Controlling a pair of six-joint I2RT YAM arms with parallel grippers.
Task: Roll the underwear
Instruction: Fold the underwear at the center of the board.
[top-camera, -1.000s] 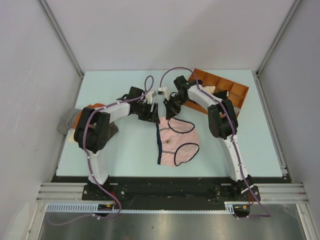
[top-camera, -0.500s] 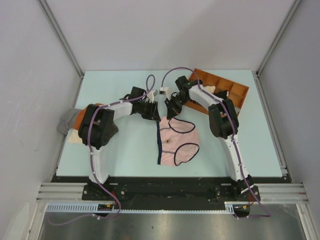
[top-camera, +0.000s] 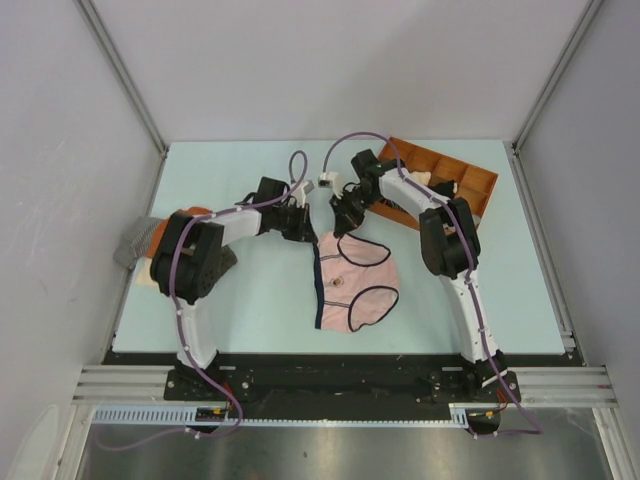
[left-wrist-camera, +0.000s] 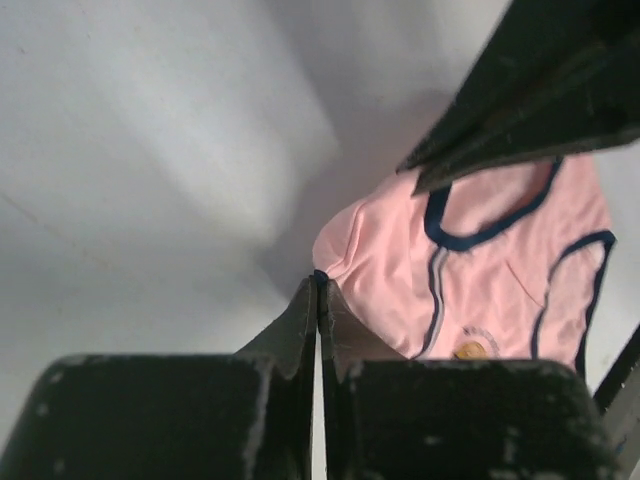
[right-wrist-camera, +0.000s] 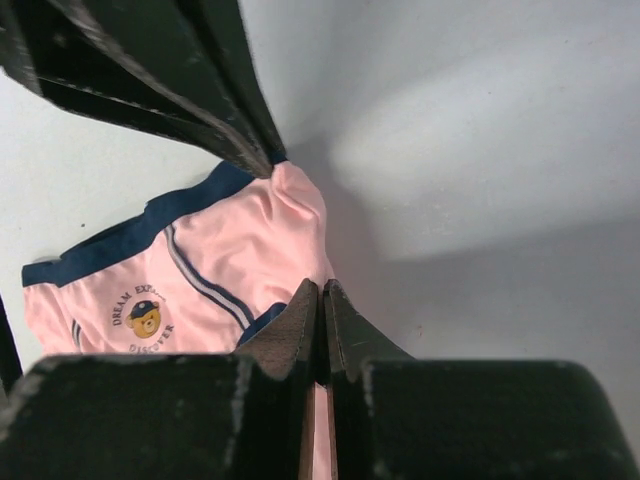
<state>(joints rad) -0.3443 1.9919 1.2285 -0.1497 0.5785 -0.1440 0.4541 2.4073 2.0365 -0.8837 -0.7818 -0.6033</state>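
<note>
Pink fabric with navy edging, the underwear (top-camera: 355, 285) lies spread near the centre of the tabletop (top-camera: 250, 300), slightly toward its near edge. The left end effector (left-wrist-camera: 318, 290) and the right end effector (right-wrist-camera: 321, 295) are each fully closed, pinching the garment's far edge side by side. This paired hold probably prepares an even roll toward the near edge.

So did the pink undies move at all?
No, not visibly. The underwear lies as far from the table's near edge as before. The left pincer and right pincer pinch its far edge.
</note>
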